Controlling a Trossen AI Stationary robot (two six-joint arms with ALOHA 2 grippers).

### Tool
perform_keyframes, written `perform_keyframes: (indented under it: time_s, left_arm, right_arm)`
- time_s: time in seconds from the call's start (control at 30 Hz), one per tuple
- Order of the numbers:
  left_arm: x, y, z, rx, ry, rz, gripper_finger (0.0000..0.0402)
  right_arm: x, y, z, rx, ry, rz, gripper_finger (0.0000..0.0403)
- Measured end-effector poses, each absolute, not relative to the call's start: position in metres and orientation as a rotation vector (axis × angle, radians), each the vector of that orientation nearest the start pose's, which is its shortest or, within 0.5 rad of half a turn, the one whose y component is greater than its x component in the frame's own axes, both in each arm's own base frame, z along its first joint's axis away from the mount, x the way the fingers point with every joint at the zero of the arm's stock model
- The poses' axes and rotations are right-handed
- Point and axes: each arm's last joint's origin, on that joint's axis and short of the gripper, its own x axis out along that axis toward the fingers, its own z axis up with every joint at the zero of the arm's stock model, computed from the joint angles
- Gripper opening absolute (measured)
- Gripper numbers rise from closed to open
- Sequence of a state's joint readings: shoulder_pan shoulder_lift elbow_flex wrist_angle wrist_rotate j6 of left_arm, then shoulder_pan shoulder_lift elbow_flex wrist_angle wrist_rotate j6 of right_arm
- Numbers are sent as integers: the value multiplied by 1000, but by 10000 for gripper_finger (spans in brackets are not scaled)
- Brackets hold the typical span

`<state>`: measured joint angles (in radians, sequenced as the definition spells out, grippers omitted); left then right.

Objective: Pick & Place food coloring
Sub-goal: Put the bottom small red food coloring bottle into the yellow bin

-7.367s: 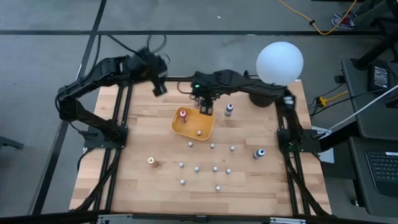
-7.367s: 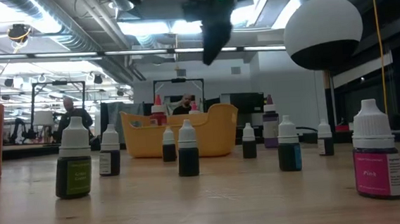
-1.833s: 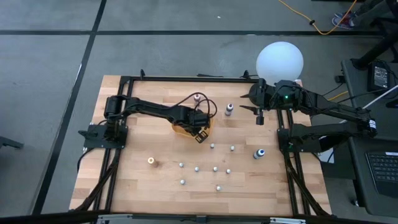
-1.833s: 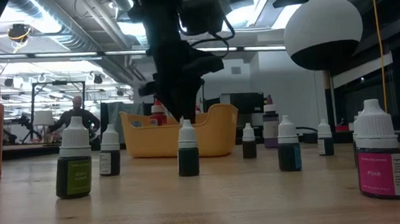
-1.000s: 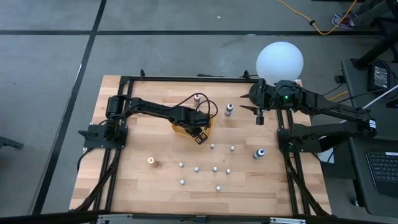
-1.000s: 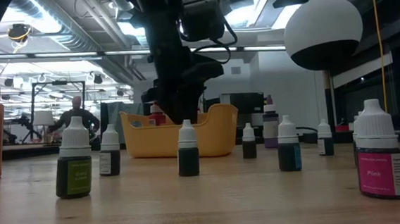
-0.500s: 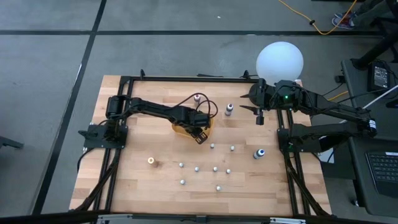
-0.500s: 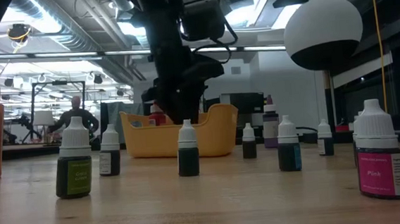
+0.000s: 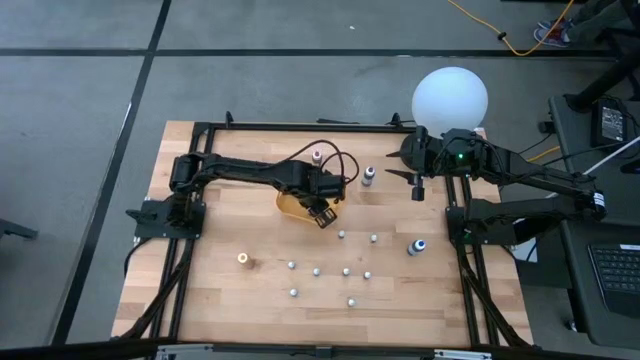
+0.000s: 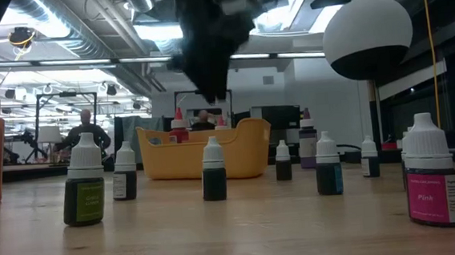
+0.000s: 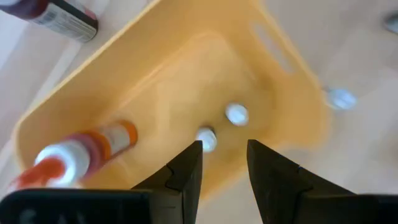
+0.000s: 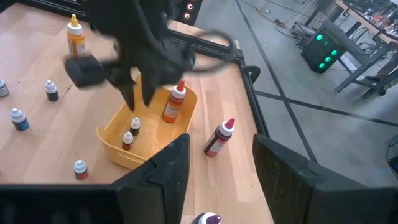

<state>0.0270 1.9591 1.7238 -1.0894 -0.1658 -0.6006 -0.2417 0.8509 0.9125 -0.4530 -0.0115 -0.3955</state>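
Overhead, pale wood-plank table (image 9: 230, 300) on a dark frame, grey floor around, white globe lamp (image 9: 450, 98) at upper right of frame. Level view: open workshop with ceiling ducts and strip lights, a person (image 10: 86, 131) seated far back at left.

Orange tray (image 9: 290, 208) just above centre of high view, mostly under left arm. Inside it, per left wrist view: 2 tiny white-capped dropper bottles (image 11: 206, 138) standing upright, long axis vertical, caps toward camera; plus 1 taller red-tipped squeeze bottle (image 11: 74, 149), also upright, tip up in right wrist view. Maroon-tipped bottle (image 12: 219, 138) upright on table just beside tray.

More food coloring scattered below tray in high view, roughly 8 small bottles (image 9: 316, 270), all standing, caps up. Level view confirms vertical axes: green-label bottle (image 10: 83, 183) at left, pink-label one (image 10: 428, 171) at right foreground.

Left gripper (image 11: 222, 167) above tray, fingers parted to a narrow gap, holding nothing; both small bottles visible beyond fingertips.

Right gripper (image 9: 418, 190) parked near upper right of table, well apart from tray, fingers parted, empty.
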Motion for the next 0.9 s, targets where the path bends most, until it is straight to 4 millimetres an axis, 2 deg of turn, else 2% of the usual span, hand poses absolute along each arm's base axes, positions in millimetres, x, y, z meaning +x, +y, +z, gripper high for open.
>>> perform_keyframes:
  time_s: [0.13, 0.27, 0.37, 0.43, 0.53, 0.7, 0.8, 0.9]
  left_arm:
    - [390, -12, 292, -360, 1255, 505, 120]
    - [377, -58, 310, -299, 1305, 443, 120]
    - [363, -103, 310, -231, 1347, 389, 120]
    - [353, -130, 304, -224, 1335, 418, 120]
    - [342, -159, 288, -327, 1301, 511, 120]
    - [338, -180, 263, -598, 1314, 573, 126]
    - [343, -179, 255, -744, 1292, 620, 142]
    - [346, -170, 251, -815, 1281, 695, 165]
  right_arm:
    - [171, -42, 340, -339, 428, -147, 177]
    - [172, -42, 339, -339, 433, -146, 177]
    - [174, -43, 338, -337, 441, -143, 177]
    - [176, -43, 337, -336, 449, -141, 177]
    - [178, -44, 335, -335, 460, -139, 177]
    - [183, -45, 332, -334, 479, -134, 177]
    - [185, -45, 330, -335, 489, -131, 177]
    - [188, -46, 328, -330, 499, -130, 177]
